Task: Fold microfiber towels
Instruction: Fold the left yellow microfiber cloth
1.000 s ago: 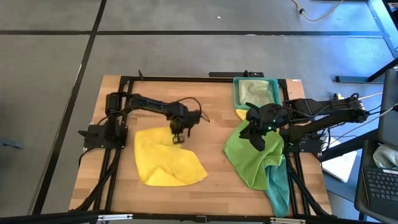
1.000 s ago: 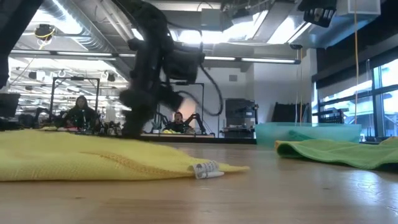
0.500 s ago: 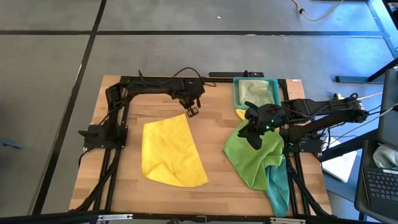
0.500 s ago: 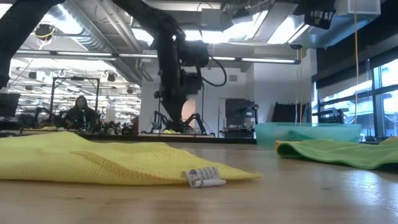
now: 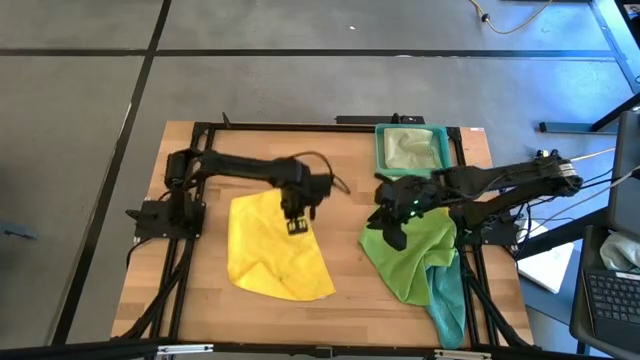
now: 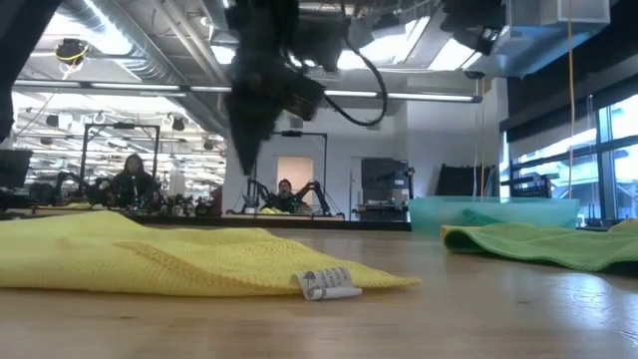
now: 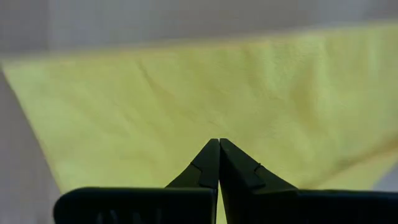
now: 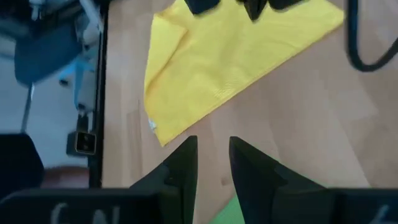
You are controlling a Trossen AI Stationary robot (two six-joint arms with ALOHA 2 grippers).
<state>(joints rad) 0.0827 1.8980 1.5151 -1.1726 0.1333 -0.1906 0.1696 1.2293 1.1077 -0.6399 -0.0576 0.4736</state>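
Note:
A yellow microfiber towel (image 5: 268,245) lies spread flat on the wooden table left of centre, with its white label (image 6: 324,282) at the near right corner. My left gripper (image 5: 297,222) hangs above the towel's far right part, pointing down. Its fingers (image 7: 219,140) are shut and clear of the cloth (image 7: 186,87). A bright green towel (image 5: 410,255) lies crumpled at the right. My right gripper (image 5: 390,232) hovers over that towel's left edge, slanting down toward the yellow towel (image 8: 230,56). It is open (image 8: 213,140), with bare table showing between the fingers.
A teal tray (image 5: 381,150) at the far right holds a pale olive towel (image 5: 410,148). A bit of another yellow towel (image 5: 386,183) shows just below the tray. A teal towel (image 5: 450,300) hangs over the table's right near edge. Bare wood lies between the yellow and green towels.
My left gripper swept toward the far edge, and the yellow towel's bunched far part was drawn out flat. The gripper then came back over the towel and rose clear. My right gripper moved a little toward the table's left, along the green towel's edge.

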